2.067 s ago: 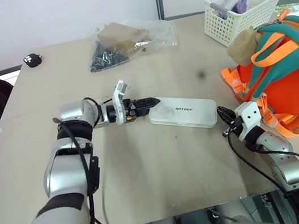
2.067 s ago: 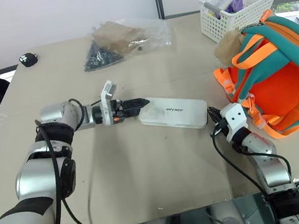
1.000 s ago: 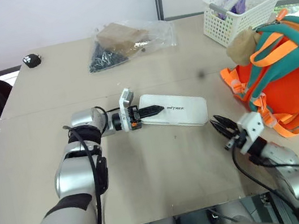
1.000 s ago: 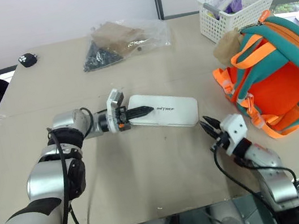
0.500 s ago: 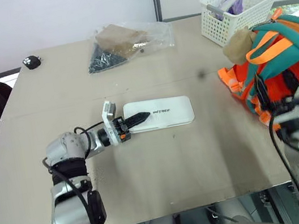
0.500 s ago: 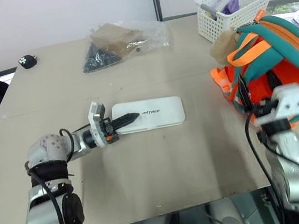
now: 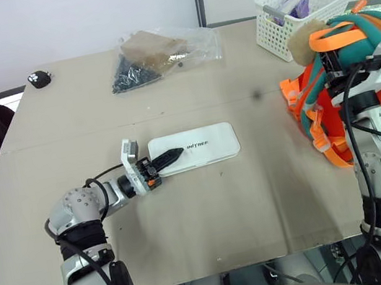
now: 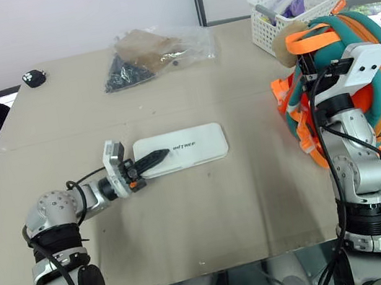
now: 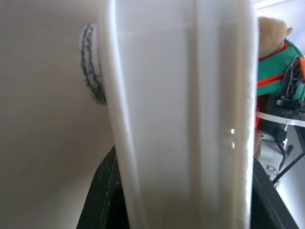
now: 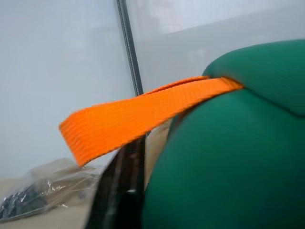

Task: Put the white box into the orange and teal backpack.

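White box: one flat, elongated white plastic case (image 7: 193,146) with rounded corners, lying on the tan bench (image 7: 208,205) near its middle.
Long axis: across the bench, lettered lid up.
Backpack: one orange and teal fabric backpack (image 8: 377,75), at the bench's right edge.
Left claw (image 7: 169,156): clamped on the box's left end.
Right claw (image 8: 311,62): raised against the backpack's top by an orange strap (image 10: 143,117); closure unclear.
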Controlling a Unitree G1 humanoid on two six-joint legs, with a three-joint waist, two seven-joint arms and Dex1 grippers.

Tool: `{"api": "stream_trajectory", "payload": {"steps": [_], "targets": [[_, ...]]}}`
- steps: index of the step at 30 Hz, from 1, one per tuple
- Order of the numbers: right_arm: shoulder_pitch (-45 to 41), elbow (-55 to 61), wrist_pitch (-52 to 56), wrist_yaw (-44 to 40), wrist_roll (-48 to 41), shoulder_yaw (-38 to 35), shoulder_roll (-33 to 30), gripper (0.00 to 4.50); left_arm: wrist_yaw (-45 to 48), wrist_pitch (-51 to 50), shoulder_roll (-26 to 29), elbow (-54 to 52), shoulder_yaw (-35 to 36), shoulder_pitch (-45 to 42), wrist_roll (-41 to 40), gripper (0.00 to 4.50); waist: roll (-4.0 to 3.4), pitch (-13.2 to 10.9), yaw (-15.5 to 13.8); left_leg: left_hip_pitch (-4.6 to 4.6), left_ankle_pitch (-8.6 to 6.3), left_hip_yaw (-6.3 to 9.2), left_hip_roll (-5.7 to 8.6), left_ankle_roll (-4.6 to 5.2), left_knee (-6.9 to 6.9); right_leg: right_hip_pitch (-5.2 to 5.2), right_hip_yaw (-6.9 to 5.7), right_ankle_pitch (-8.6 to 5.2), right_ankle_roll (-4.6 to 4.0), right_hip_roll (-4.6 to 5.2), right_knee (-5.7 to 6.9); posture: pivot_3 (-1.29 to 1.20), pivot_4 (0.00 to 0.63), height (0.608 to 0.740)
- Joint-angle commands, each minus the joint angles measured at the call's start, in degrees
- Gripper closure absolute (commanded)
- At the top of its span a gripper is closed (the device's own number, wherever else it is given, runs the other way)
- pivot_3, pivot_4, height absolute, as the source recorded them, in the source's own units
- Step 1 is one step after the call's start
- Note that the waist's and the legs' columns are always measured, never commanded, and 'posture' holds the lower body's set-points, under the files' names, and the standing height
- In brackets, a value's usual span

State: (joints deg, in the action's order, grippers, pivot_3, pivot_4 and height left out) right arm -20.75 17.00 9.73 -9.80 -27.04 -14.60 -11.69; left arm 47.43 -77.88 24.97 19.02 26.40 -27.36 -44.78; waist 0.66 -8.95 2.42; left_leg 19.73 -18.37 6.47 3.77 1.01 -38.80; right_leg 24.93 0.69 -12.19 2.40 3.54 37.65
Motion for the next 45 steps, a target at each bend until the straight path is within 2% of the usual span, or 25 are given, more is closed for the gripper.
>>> {"api": "stream_trajectory", "payload": {"steps": [1,5,9,11,14,19,22,27,31,36,39,42,45], "targets": [[-2.25,2.05,0.46,-6.28,-3.8,2.16,-1.37,4.45,-2.08,3.67,0.16,-6.44,4.3,2.46,-2.84,3.37,0.0,0.0,0.05,0.0,0.0,-0.03,-0.02,0.0,0.0,0.04,0.02,0.0,0.0,-0.01,0.0,0.0,0.15,0.74],[-3.3,6.79,13.0,-18.66,-22.4,4.56,-5.12,4.45,1.49,8.98,2.63,-11.48,6.99,2.34,-6.6,3.37,0.01,-0.06,0.03,0.09,0.0,-0.11,-0.06,0.0,0.01,0.15,0.05,0.06,-0.08,-0.04,0.01,0.0,0.15,0.74],[-2.94,8.36,24.66,-25.82,-40.0,2.74,-11.2,4.45,4.76,11.46,6.24,-11.87,7.97,2.16,-8.97,3.37,0.0,-0.08,-0.08,0.16,0.0,-0.12,-0.09,0.0,0.17,0.22,0.03,0.06,-0.09,-0.03,-0.14,0.0,0.15,0.74],[-3.15,6.49,27.83,-27.72,-44.3,1.03,-14.08,4.45,5.07,16.8,6.98,-11.63,8.09,2.19,-7.44,3.37,0.0,-0.08,-0.24,0.17,0.0,-0.11,-0.09,0.01,0.28,0.21,-0.01,0.06,-0.09,-0.02,-0.32,0.0,0.15,0.74],[-5.08,3.13,27.81,-28.12,-42.38,0.76,-15.96,4.45,5.8,25.59,5.57,-14.62,7.39,2.77,-6.24,3.37,0.01,-0.08,-0.6,0.28,-0.01,-0.07,-0.08,0.02,0.33,0.21,-0.09,0.07,-0.08,0.01,-0.58,0.0,0.15,0.74],[-8.13,2.15,27.95,-25.79,-42.19,1.96,-13.81,4.45,7.01,35.81,1.11,-24.34,5.68,2.94,-7.89,3.37,0.06,-0.05,-1.55,0.56,-0.02,0.03,-0.07,0.04,0.33,0.35,-0.21,0.09,-0.07,0.06,-0.8,0.0,0.15,0.74],[-8.7,1.88,28.33,-25.14,-42.02,2.47,-12.66,4.45,7.79,38.57,0.61,-27.34,4.07,2.71,-8.44,3.37,0.06,-0.05,-1.72,1.03,0.0,0.16,-0.07,0.03,0.2,0.7,-0.37,0.15,-0.08,0.06,-0.79,0.0,0.15,0.74],[-8.93,1.17,28.04,-25.18,-40.65,2.95,-11.59,4.45,7.82,41.73,0.97,-29.76,4.55,2.79,-11.03,3.37,0.06,-0.05,-1.7,1.06,0.0,0.16,-0.05,0.03,0.15,0.68,-0.39,0.16,-0.07,0.07,-0.8,0.0,0.15,0.74],[-8.53,1.14,27.93,-25.43,-40.15,2.77,-10.94,4.45,9.39,43.0,1.63,-30.42,2.13,4.94,-10.69,3.37,0.05,-0.05,-1.68,1.04,0.0,0.15,-0.05,0.04,0.05,0.64,-0.39,0.22,-0.07,0.05,-0.76,0.0,0.15,0.74],[-8.43,1.57,27.98,-25.43,-40.1,2.48,-10.56,4.45,11.85,46.48,3.08,-27.77,-2.47,6.57,-5.91,3.37,0.05,-0.05,-1.75,1.06,0.0,0.19,-0.04,0.04,0.0,0.62,-0.44,0.23,-0.06,0.04,-0.76,0.0,0.15,0.74],[-8.48,1.7,28.18,-25.63,-40.3,2.44,-10.43,4.45,13.64,49.18,3.52,-23.08,-5.2,4.01,-3.35,3.37,0.05,-0.05,-1.82,1.06,0.0,0.19,-0.03,0.05,-0.02,0.61,-0.44,0.24,-0.07,0.05,-0.76,0.0,0.15,0.74],[-8.01,2.02,28.52,-25.82,-40.69,2.36,-10.48,4.45,19.22,51.31,5.32,-18.43,-10.68,0.82,0.81,3.37,0.06,-0.05,-2.07,1.16,0.0,0.31,-0.02,0.05,-0.18,0.59,-0.6,0.27,-0.1,0.04,-0.74,0.0,0.15,0.74],[-7.5,2.04,28.55,-25.92,-40.43,2.39,-10.48,4.45,23.87,54.15,8.06,-11.52,-18.65,-4.59,8.68,3.37,0.06,-0.05,-2.12,1.16,0.0,0.27,0.01,0.05,-0.2,0.59,-0.72,0.29,-0.08,0.03,-0.73,0.0,0.15,0.74]]}}
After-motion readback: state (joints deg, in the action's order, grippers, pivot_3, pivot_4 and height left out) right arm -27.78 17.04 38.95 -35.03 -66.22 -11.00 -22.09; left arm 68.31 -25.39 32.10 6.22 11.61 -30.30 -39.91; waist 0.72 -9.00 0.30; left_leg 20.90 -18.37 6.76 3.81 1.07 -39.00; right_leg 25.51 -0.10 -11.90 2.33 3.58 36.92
